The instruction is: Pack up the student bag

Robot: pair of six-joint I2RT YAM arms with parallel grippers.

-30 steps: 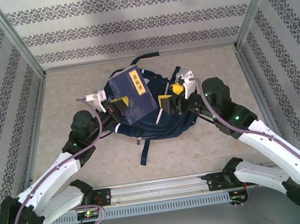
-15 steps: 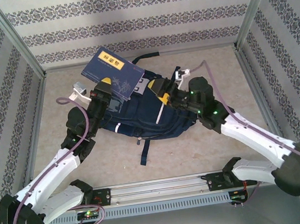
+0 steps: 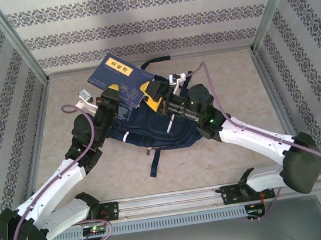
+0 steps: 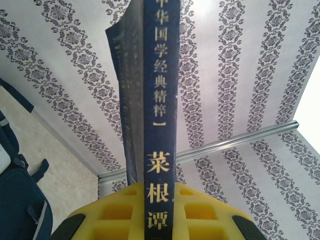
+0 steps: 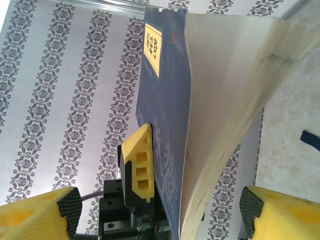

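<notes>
book (image 3: 118,79): navy cover, yellow title label, gold characters on spine, tilted, off the surface | surface (image 3: 184,164): beige, speckled | walls (image 3: 135,17): striped floral pattern | frame (image 3: 16,41): metal posts

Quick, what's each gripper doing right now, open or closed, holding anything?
Left gripper: closed on the blue book.
Right gripper: open, straddling the book without gripping it.

The book (image 3: 118,80) has a matt navy cover and cream paper pages. The student bag (image 3: 150,130) is woven navy cloth.
</notes>
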